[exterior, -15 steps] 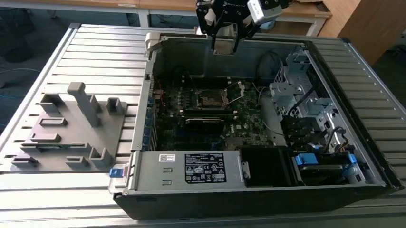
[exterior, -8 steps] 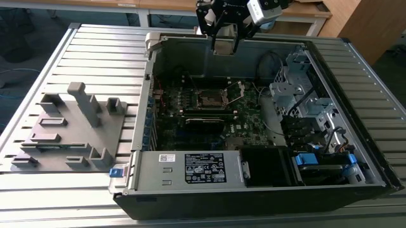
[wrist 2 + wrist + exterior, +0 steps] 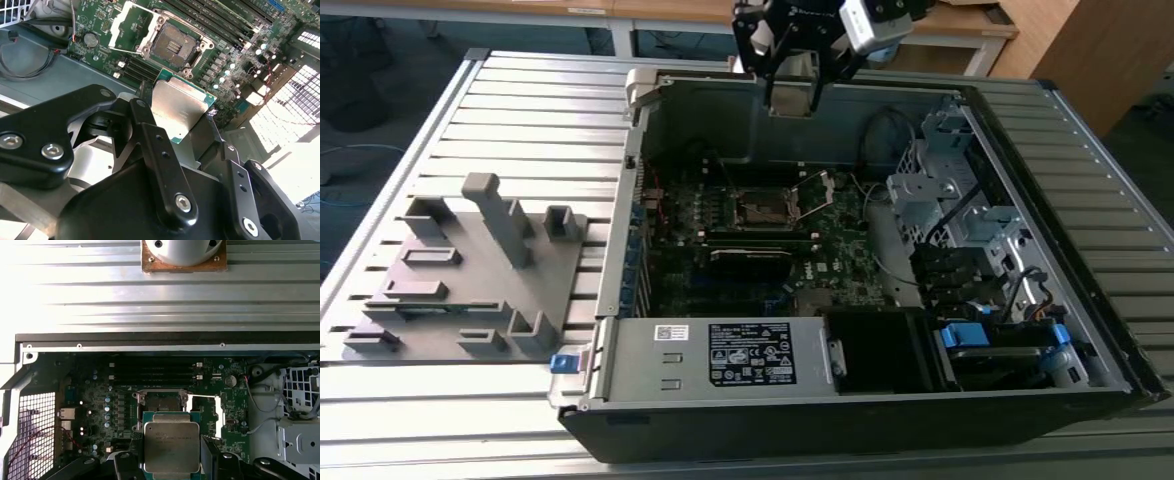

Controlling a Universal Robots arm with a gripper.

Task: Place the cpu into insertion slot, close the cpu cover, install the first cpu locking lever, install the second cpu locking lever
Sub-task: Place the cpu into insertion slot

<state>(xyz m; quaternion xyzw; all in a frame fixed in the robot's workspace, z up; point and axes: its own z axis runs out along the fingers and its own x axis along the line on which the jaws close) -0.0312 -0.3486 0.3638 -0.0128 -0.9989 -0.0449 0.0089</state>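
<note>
Silver-grey cpu [image 3: 171, 446]: held flat and metal side up by the gripper [image 3: 794, 98], high above the open computer case [image 3: 881, 400] and not yet in its socket.
Grip: the gripper is clamped on the cpu, with black fingers [image 3: 150, 132] pressing on two opposite edges.
Insertion slot [image 3: 172, 46]: a dark, bare square with a metal rim, set in the green motherboard [image 3: 707, 270] well below the cpu. In both wrist views it shows just past the chip's edge.
Cpu cover [image 3: 131, 27]: swung open beside the slot, with the green board visible through its window.
Computer case: open, its far wall beneath the gripper in the exterior view.
Bench [image 3: 520, 110]: slatted metal carrying the case.
Grey fixture [image 3: 467, 270]: a moulded block with upright posts on the bench, at the exterior view's left of the case.
</note>
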